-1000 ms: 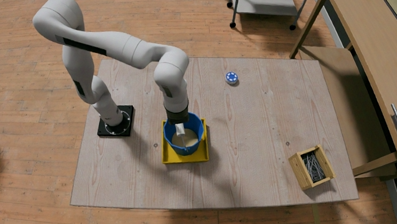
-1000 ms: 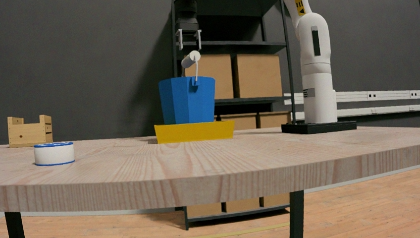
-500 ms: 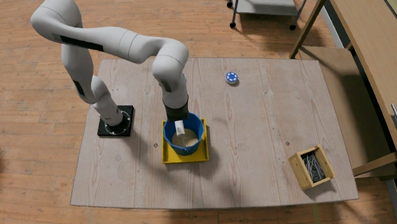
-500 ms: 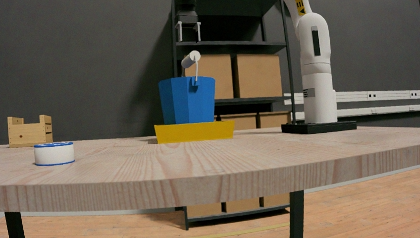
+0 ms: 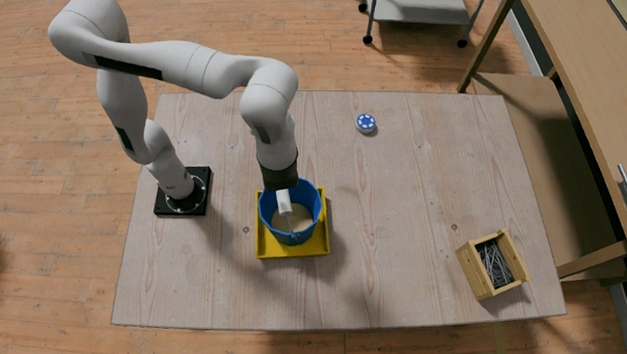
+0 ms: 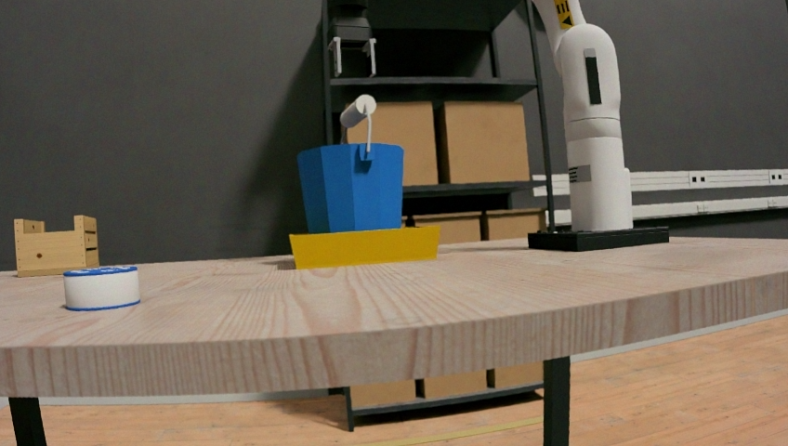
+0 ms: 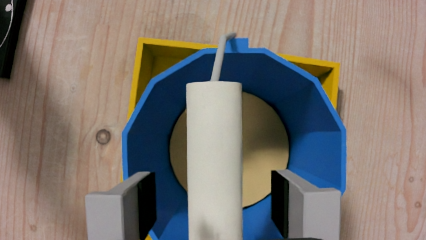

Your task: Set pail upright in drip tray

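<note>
The blue pail (image 5: 311, 200) (image 6: 353, 190) (image 7: 312, 112) stands upright inside the yellow drip tray (image 5: 319, 248) (image 6: 365, 248) (image 7: 138, 65). It looks level. Its base is hidden behind the tray's wall in the exterior view, so its contact with the tray floor cannot be seen. Its white handle grip (image 5: 284, 202) (image 6: 357, 111) (image 7: 214, 140) stands raised, leaning slightly. My gripper (image 6: 353, 72) (image 7: 213, 196) is open and empty, above the grip, with a visible gap below the fingertips in the exterior view. The fingers touch neither pail nor tray.
A wooden box of nails (image 5: 493, 265) stands at the table's right in the top view; in the exterior view the box (image 6: 49, 251) is at the left. A round blue-and-white tin (image 5: 365, 123) (image 6: 102, 290) lies near the table's far edge in the top view.
</note>
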